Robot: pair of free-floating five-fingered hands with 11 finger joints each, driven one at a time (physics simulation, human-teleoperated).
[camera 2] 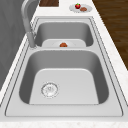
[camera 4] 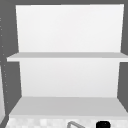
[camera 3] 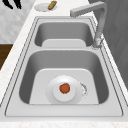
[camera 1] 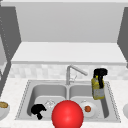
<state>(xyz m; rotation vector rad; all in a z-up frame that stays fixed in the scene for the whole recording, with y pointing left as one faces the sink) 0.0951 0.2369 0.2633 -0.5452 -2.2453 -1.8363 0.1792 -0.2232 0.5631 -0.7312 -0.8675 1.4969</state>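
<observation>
My right hand [camera 1: 100, 72] is shut on the top of a yellow bottle [camera 1: 97, 89], which hangs upright in the air over the right basin's back right corner. The top of that hand [camera 4: 103, 124] also shows at the bottom edge of the upper view. My left hand [camera 1: 38, 109] floats low at the front of the left basin, fingers loose and hanging down, holding nothing; its fingertips [camera 3: 12, 3] show at the far end of the right side view. A big red ball [camera 1: 67, 114] sits at the front centre.
A white plate [camera 1: 93, 111] [camera 3: 75, 96] with a small red fruit [camera 3: 64, 88] lies in the right basin. The faucet [camera 1: 72, 71] stands behind the divider. A bowl with bread [camera 1: 3, 107] sits on the left counter, a plate with fruit [camera 2: 80, 7] on the right.
</observation>
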